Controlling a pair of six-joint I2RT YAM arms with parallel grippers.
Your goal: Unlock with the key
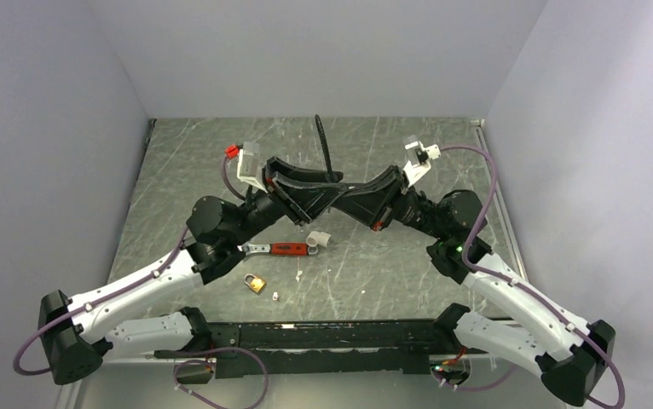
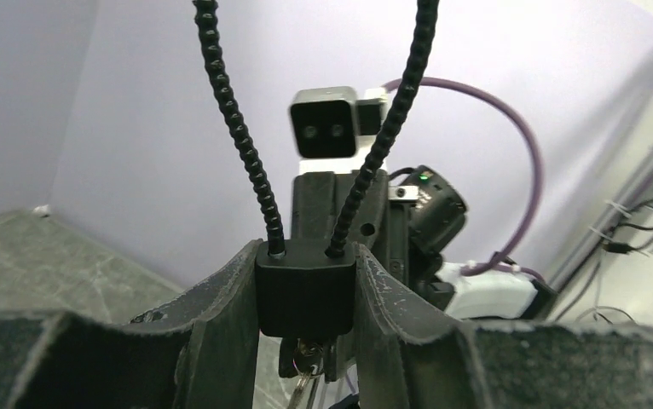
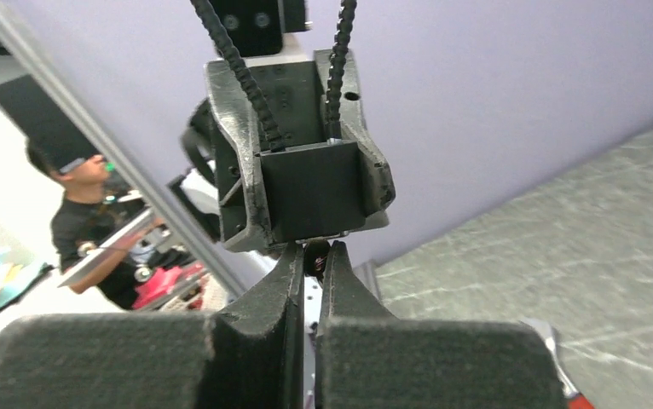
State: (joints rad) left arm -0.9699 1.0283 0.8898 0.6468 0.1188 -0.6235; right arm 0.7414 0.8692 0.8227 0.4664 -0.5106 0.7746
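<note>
Left gripper: we see the left gripper clamped on the black block-shaped lock body, its black beaded cable looping upward.
Right gripper: the right gripper is pinched together on the tiny thin silvery-grey metal key, just under the lock body and well above the grey marbled table.
Seating: we cannot tell whether the key is fully in.
Risk, slip: we judge that a turn could twist the thin key within the fingers.
Risk, misalignment: if the arms are off-axis, the key may bend or jam.
Risk, drop: a slackened pinch would drop the key to the table, near the small brass padlock.
</note>
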